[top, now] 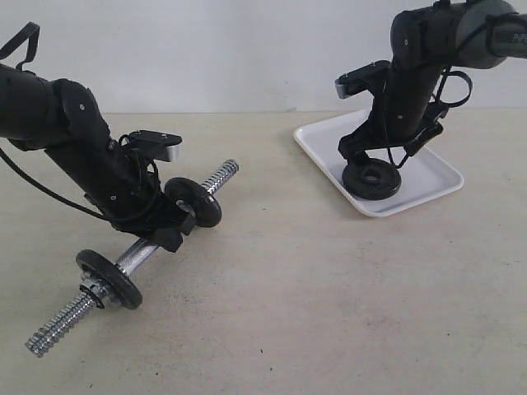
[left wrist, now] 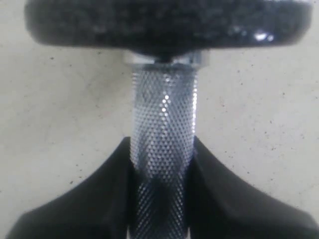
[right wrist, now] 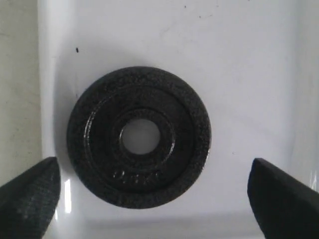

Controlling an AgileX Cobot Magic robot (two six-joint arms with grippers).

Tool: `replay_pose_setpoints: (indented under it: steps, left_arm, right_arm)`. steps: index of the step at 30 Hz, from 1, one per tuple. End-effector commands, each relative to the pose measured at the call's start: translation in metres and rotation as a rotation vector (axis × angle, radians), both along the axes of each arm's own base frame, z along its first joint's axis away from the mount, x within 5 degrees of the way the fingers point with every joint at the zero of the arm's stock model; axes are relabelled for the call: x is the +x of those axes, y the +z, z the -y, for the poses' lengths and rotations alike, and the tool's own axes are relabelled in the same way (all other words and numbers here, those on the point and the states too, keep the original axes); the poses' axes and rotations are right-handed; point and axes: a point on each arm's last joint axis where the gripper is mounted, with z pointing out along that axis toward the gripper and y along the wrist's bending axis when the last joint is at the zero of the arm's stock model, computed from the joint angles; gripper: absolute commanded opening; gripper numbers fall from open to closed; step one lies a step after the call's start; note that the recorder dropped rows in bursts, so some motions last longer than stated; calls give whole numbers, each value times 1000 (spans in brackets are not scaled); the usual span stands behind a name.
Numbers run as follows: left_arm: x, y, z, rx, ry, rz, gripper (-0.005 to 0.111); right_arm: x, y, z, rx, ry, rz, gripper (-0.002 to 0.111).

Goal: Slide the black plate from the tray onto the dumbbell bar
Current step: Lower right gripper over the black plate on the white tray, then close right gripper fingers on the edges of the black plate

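Exterior view first: the tray (top: 436,177) sits on the bench (top: 329,313), and the black plate (top: 372,178) lies flat inside it, close to the tray's rim on the side facing the bar. The right pincer (top: 375,160) hangs right over that plate. From this angle I can't tell if it touches. Well apart from the tray, the dumbbell bar (top: 216,179) runs at a slant, one threaded end pointing toward the tray and the other away from it. It has two black discs on it, the disc nearer the tray (top: 198,203) and the disc farther from the tray (top: 109,278). The left pincer (top: 169,234) is on the bar between those two.

Left wrist view: the left pincer (left wrist: 162,199) is clenched on the dumbbell bar (left wrist: 162,124), with a black finger (left wrist: 99,199) pressed against each side of the knurled grip. Beyond that there's a chrome collar (left wrist: 164,59) and then one of the discs (left wrist: 164,20), edge-on and a bit blurry.

Right wrist view: the right pincer (right wrist: 157,199) is released, spread wide. Its fingertips (right wrist: 30,194) stand either side of the black plate (right wrist: 139,137) with white tray (right wrist: 239,59) showing in the gaps, so no contact. The plate lies flat, centre hole up, close to one tray rim.
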Motion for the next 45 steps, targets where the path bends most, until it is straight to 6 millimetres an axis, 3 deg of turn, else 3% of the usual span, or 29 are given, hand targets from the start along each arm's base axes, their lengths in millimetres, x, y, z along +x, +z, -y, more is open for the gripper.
replay_pose_setpoints:
  steps: [1,15,20,27,36,45]
  left_arm:
    - [3,24,4,-54,29,67,4]
    - [3,24,4,-54,31,74,4]
    - [3,24,4,-56,32,73,4]
    - [2,24,5,-70,41,58,4]
    - [2,24,5,-68,34,53,4]
    - [2,24,5,-67,27,57,4]
  right_arm:
    - [6,-11,2,-1,-3,16,90]
    - [20,-12,-7,116,-27,161,90]
    - [14,-14,-7,183,-187,79,90]
    - [31,13,-10,160,-205,35,90]
    - [35,-24,-4,67,-227,-150,90]
    - [39,-24,14,76,-265,-150,90]
